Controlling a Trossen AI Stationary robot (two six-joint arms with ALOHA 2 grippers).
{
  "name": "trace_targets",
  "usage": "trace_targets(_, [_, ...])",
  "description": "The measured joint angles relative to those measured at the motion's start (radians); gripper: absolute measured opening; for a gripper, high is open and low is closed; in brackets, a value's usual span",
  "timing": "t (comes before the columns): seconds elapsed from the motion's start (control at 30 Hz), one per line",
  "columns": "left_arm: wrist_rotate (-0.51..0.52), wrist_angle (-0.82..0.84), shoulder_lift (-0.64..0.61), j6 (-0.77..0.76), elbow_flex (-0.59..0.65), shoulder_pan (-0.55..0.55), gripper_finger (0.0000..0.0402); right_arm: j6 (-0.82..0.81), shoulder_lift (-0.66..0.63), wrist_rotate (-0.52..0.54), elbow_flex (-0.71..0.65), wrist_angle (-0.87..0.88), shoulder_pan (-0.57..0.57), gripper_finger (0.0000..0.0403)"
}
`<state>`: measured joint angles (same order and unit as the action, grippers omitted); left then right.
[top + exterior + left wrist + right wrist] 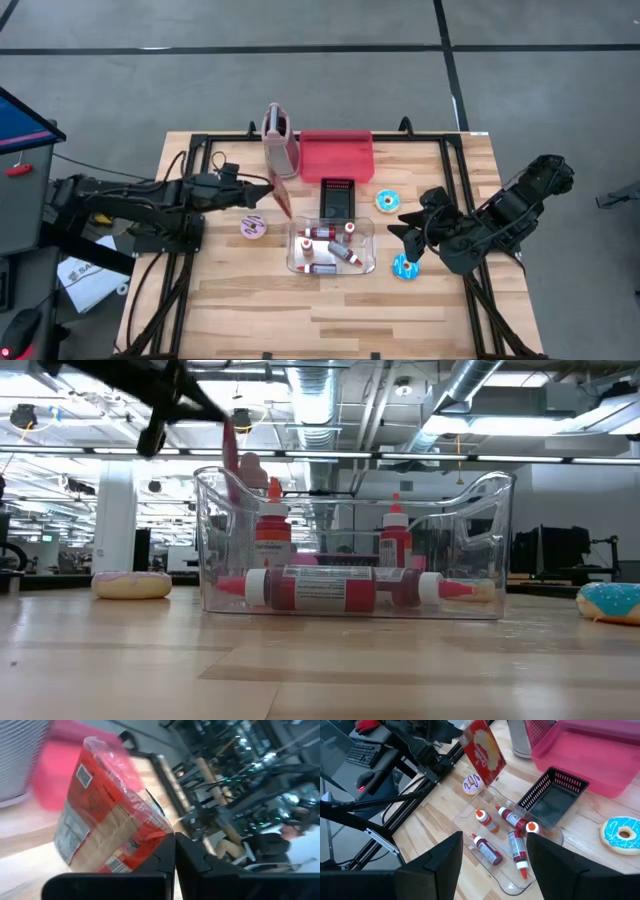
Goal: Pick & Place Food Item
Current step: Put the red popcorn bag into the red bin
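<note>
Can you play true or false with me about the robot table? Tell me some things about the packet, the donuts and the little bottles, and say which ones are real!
1. The left gripper is shut on the red packet. True.
2. The clear bin has red bottles in it. True.
3. The right gripper is holding a donut. False: it is open and empty, beside the blue donut.
4. The black basket is full of donuts. False: it looks empty.
5. A pink donut lies on the table. True.

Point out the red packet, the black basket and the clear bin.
red packet [482, 746], right wrist view, printed face.
black basket [338, 198], high view, its floor.
clear bin [484, 510], low view, right end wall.
</note>
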<state>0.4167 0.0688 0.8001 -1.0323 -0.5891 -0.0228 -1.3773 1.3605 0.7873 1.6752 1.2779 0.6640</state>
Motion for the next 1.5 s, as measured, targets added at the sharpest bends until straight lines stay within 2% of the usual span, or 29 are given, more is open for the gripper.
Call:
trace_targets(0.13, [0.033,-0.039,0.071,0.061,-0.103,-0.044,0.0,0.0,0.0,0.028,0.0,0.001,0.016,0.0212])
trace_targets(0.43, [0.032,-0.035,0.359,0.267,-0.407,-0.047,0.0,-0.005,0.0,0.061,0.0,0.0,0.041,0.0212])
trace_targets(0.63, [-0.027,-0.05,0.511,0.35,-0.567,0.009,0.0,-0.011,0.0,0.091,0.0,-0.004,0.062,0.0212])
trace_targets(1.03, [-0.089,-0.067,0.718,0.418,-0.689,0.157,0.0,-0.011,0.0,0.106,0.0,0.005,0.07,0.0212])
trace_targets(1.5, [-0.082,-0.149,0.899,0.432,-0.778,0.275,0.0,-0.011,0.001,0.114,0.0,0.02,0.069,0.0212])
